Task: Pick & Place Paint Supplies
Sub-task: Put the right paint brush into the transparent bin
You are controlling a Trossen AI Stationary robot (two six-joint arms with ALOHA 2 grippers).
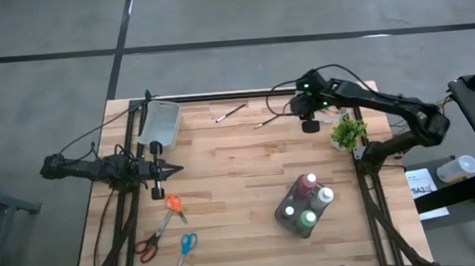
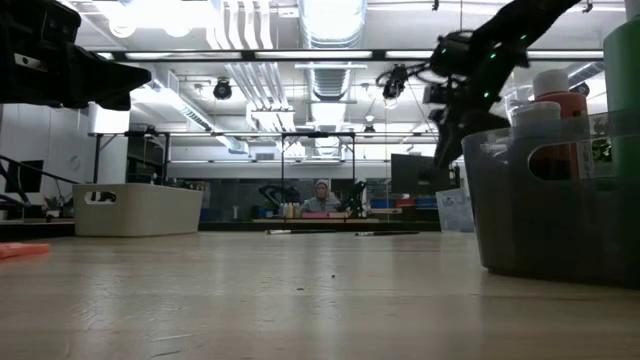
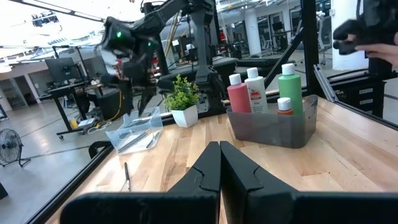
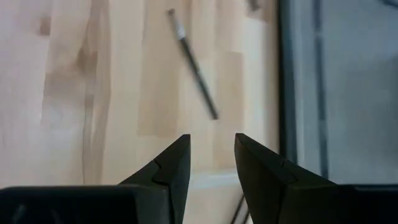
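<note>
Paintbrush (image 4: 193,63) lies on the table beneath the right pincer (image 4: 211,163), parted and empty.

Bright ceiling lights (image 2: 330,15) glare at twelve o'clock in the low view; the near tabletop (image 2: 300,300) is blurred

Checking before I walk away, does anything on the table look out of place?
Two paintbrushes lie loose near the far edge, while the paint bottles stand together in their grey bin. Nothing looks spilled or damaged.
</note>
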